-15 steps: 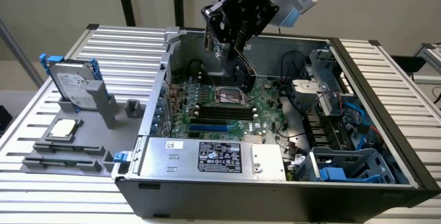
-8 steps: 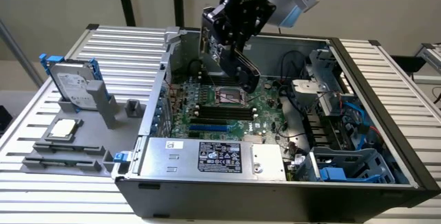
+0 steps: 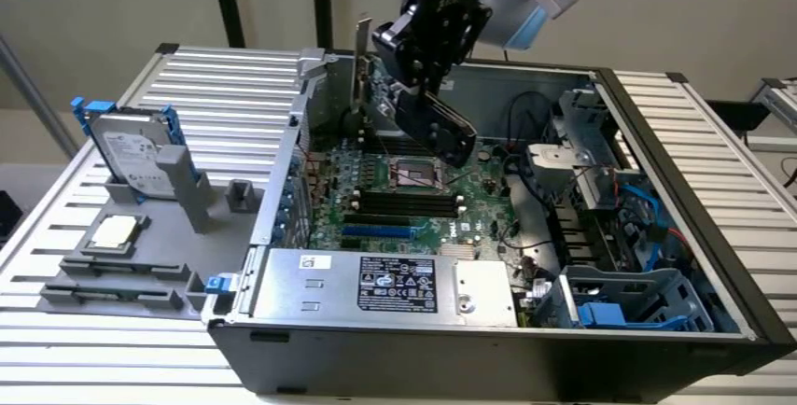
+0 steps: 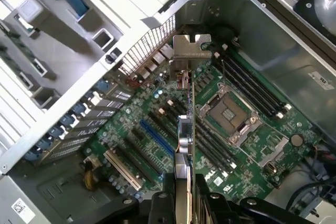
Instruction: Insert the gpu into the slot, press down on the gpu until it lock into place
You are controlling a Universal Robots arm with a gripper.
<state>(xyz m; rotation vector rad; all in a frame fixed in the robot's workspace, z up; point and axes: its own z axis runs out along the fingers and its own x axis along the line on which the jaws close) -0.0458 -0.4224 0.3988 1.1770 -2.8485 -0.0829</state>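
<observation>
My gripper (image 3: 417, 76) is shut on the gpu (image 3: 442, 127), a flat black card held tilted in the air above the motherboard inside the open computer case. In the wrist view the gpu (image 4: 185, 129) shows edge-on between my fingers (image 4: 159, 207), with its silver metal bracket (image 4: 191, 49) at the far end. The slot (image 3: 377, 233), a long bright-blue strip, lies on the green board below the card and nearer the silver power supply. In the wrist view the slot (image 4: 157, 137) sits beside the card's edge line, apart from it. The card touches nothing on the board.
A silver labelled power supply box (image 3: 373, 284) fills the case's front. Black memory slots (image 3: 405, 204) and the CPU socket (image 3: 415, 174) lie under the card. Cables and a drive cage (image 3: 617, 304) crowd the exterior view's right. A hard drive (image 3: 131, 158) stands outside on the exterior view's left.
</observation>
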